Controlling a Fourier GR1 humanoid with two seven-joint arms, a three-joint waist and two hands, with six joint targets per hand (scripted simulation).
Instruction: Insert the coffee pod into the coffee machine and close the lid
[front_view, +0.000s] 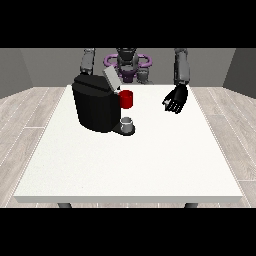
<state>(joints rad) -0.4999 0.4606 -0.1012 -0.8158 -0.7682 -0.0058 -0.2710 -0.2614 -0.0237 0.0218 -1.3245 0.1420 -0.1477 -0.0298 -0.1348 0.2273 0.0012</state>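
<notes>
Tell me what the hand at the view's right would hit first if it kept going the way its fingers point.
The black hand points down-left, so probably the bare white table; depth is unclear.

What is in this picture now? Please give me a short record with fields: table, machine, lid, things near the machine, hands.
table: white table
machine: black coffee machine, on the table's far left part
lid: grey lid, raised and tilted
red thing at the machine, at its front
grey thing, low at the machine's front
hand at the view's right, above the table, holding nothing
other hand: hidden behind the machine
</notes>
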